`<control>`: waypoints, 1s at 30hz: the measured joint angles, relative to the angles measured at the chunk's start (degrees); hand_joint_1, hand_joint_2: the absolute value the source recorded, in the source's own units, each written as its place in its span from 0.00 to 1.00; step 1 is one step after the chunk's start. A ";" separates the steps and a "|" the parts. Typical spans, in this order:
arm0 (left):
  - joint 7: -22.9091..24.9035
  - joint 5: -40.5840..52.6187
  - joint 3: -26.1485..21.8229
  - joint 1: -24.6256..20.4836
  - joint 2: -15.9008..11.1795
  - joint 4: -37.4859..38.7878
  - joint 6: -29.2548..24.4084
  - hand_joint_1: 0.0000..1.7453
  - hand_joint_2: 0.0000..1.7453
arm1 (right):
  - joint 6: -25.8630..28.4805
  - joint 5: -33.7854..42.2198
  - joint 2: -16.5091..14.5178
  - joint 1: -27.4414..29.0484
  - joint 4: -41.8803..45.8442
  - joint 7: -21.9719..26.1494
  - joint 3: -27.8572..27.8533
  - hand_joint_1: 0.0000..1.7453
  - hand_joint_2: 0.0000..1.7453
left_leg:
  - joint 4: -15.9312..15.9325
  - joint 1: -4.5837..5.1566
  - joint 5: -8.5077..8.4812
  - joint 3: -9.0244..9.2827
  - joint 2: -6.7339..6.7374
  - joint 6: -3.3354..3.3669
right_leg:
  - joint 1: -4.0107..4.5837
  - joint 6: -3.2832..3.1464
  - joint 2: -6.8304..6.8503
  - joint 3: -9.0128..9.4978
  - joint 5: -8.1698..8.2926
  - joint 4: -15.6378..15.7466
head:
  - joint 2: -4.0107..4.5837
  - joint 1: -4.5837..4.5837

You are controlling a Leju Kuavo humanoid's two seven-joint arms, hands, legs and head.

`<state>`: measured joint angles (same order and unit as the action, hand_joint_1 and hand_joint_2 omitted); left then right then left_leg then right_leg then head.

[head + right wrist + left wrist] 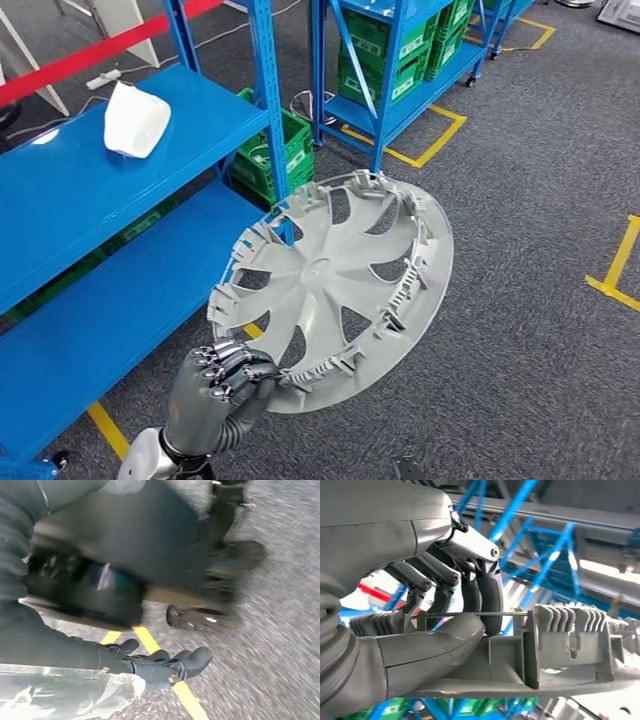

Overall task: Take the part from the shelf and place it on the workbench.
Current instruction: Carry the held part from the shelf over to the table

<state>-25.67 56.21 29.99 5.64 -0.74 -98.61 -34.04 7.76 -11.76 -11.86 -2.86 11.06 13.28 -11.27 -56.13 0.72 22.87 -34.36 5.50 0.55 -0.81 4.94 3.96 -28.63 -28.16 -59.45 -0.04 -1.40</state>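
Low and close in the head view, grips the wheel cover [332, 290] by its near rim with the left robot hand [219, 385]. In the left wrist view, pinches that rim between thumb [433, 650] on one face and dark fingers [486, 595] curled over the ribbed clips on the other. Holds the cover tilted, its back face with spokes and clips turned up, out ahead of and to the right of the robot hand, free of the blue shelf [113, 300] and hanging over the grey floor [528, 200]. Hangs the right robot hand [170, 665] low over yellow tape [188, 695], fingers stretched loosely with nothing in them, though blurred.

Left of the holding robot hand, shows the shelf boards; farther up on the top board, a white moulded piece [136, 120]; beyond that, green crates [264, 165] under the racks.

Looks like the carry step: pick done, placing not begun, no bench in sight. Next, probably calls for turning and walking until the bench comes into view, keeping the one-sided pinch firm since the wide cover levers hard on it, then lowering flat before letting go.
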 joint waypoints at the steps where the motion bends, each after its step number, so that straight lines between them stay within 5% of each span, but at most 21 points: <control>1: -0.24 -0.15 0.03 -0.18 0.08 0.13 0.22 1.00 1.00 | 0.04 0.00 -0.16 -0.18 0.09 0.01 -0.11 0.00 1.00 | -0.07 -0.01 -0.45 -0.19 0.63 -0.25 | 0.27 -0.40 0.23 1.16 -1.00 2.32 | 0.00 0.01; 3: -0.71 -0.53 0.09 -0.57 0.18 0.47 0.63 1.00 1.00 | 0.14 0.04 -0.29 -0.23 0.13 -0.01 -0.41 0.00 1.00 | -0.23 -0.40 -0.87 -0.51 1.27 -0.82 | 0.57 -1.73 -0.85 0.25 -0.50 3.01 | 0.00 0.05; 4: -0.90 -0.67 0.12 -0.70 0.23 0.62 0.77 1.00 1.00 | 0.23 0.07 -0.31 -0.17 0.13 -0.03 -0.55 0.00 1.00 | -0.83 -0.63 0.15 -0.84 0.35 -1.13 | 0.63 -2.37 -1.45 -0.21 0.00 2.98 | 0.00 0.05; 6: -1.09 -0.86 0.14 -0.79 0.30 0.81 0.97 1.00 1.00 | 0.37 0.10 -0.33 -0.12 0.14 -0.09 -0.81 0.00 1.00 | -5.47 -0.87 5.11 -2.40 -2.93 -1.57 | 0.61 -3.56 -2.67 -1.42 1.40 3.02 | 0.00 0.17; 8: -1.16 -0.94 0.16 -0.82 0.37 0.98 1.13 1.00 1.00 | 0.41 0.10 -0.38 -0.16 0.15 -0.09 -1.03 0.00 1.00 | -13.31 -0.78 10.30 -4.52 -4.96 -1.52 | 0.73 -4.05 -4.13 -3.20 2.85 2.92 | 0.00 0.28; 10: -1.22 -1.01 0.22 -0.91 0.48 1.21 1.32 1.00 1.00 | 0.41 0.13 -0.40 -0.14 0.15 -0.08 -1.20 0.00 1.00 | -16.95 -0.61 11.04 -4.54 -5.37 -1.19 | 0.83 -4.02 -5.61 -4.95 4.15 2.84 | 0.00 0.26; 12: -1.30 -1.08 0.29 -1.05 0.61 1.35 1.49 1.00 1.00 | 0.43 0.21 -0.41 -0.12 0.15 -0.07 -1.29 0.00 1.00 | -12.85 -0.56 8.19 -1.02 -5.85 -0.77 | 0.81 -3.81 -7.01 -6.51 5.42 2.80 | 0.00 0.27; 15: -1.57 -1.53 0.48 -1.43 0.93 1.64 1.78 1.00 1.00 | 0.48 0.28 -0.50 -0.19 0.17 -0.03 -1.52 0.00 1.00 | -1.85 -0.90 5.98 5.95 -9.13 -0.46 | 0.87 -3.15 -8.84 -8.51 7.27 2.62 | -0.01 0.26; 16: -1.70 -1.79 0.56 -1.52 1.07 1.81 1.88 1.00 1.00 | 0.50 0.28 -0.53 -0.17 0.18 -0.02 -1.61 0.00 1.00 | -0.02 -0.93 6.10 6.84 -9.80 -0.45 | 0.89 -2.81 -9.32 -8.98 7.94 2.66 | -0.01 0.25; 18: -1.90 -2.30 0.69 -1.62 1.36 2.18 2.17 1.00 1.00 | 0.54 0.28 -0.55 0.02 0.17 -0.02 -1.74 0.00 1.00 | 0.66 -0.88 5.77 6.49 -8.95 -0.19 | 0.86 -2.12 -9.95 -9.63 8.95 2.89 | 0.00 0.25; 19: -2.02 -2.57 0.78 -1.67 1.50 2.37 2.33 1.00 1.00 | 0.57 0.27 -0.57 0.09 0.16 -0.04 -1.81 0.00 1.00 | 0.63 -0.87 5.34 6.11 -8.27 0.14 | 0.89 -1.78 -9.24 -10.09 8.44 2.60 | -0.01 0.21; 21: -2.41 -3.33 0.92 -1.79 1.76 2.70 2.54 1.00 1.00 | 0.62 0.17 -0.62 0.08 0.16 -0.11 -1.97 0.00 1.00 | 0.70 -0.86 4.41 5.26 -6.70 0.96 | 0.91 -1.12 -6.49 -11.66 4.34 -1.35 | -0.01 -0.08; 23: -2.80 -4.09 0.97 -1.84 1.94 3.03 2.64 1.00 1.00 | 0.66 0.02 -0.64 0.01 0.17 -0.18 -2.06 0.00 1.00 | 0.66 -0.54 3.59 4.29 -5.21 1.40 | 0.81 -0.61 -4.54 -13.58 -1.20 -9.21 | 0.00 -0.37; 24: -2.92 -4.35 0.98 -1.85 2.00 3.18 2.78 1.00 1.00 | 0.69 -0.04 -0.65 0.01 0.17 -0.19 -2.08 0.00 1.00 | 0.62 -0.40 3.17 3.75 -4.38 1.47 | 0.75 -0.48 -4.30 -14.06 -2.57 -12.73 | 0.00 -0.37; 26: -3.03 -4.76 1.01 -1.87 2.07 3.39 3.41 1.00 1.00 | 0.77 -0.12 -0.66 0.02 0.17 -0.19 -2.14 0.00 1.00 | 0.56 -0.11 2.32 2.64 -2.80 1.55 | 0.74 -0.49 -4.13 -12.58 -1.50 -14.84 | 0.00 -0.38; 28: -3.05 -5.00 1.02 -1.87 2.10 3.43 4.08 1.00 1.00 | 0.84 -0.19 -0.66 -0.01 0.18 -0.19 -2.25 0.00 1.00 | 0.54 0.22 1.51 1.69 -1.58 1.47 | 0.86 -0.88 -2.98 -6.93 1.12 -8.45 | 0.00 -0.37; 30: -3.05 -5.06 1.02 -1.85 2.15 3.43 4.35 1.00 1.00 | 0.84 -0.25 -0.68 -0.12 0.20 -0.14 -2.38 0.00 1.00 | 0.46 0.52 0.74 1.11 -0.56 1.13 | 1.37 -1.61 -1.13 -0.64 0.87 0.49 | 0.00 -0.29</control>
<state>-28.72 51.15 31.02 3.79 1.41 -95.18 -29.68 8.60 -12.01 -12.54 -2.97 11.26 13.14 -13.65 -55.66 1.24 23.61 -33.26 4.94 1.68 0.56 3.33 2.84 -29.27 -27.29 -58.96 -0.04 -1.69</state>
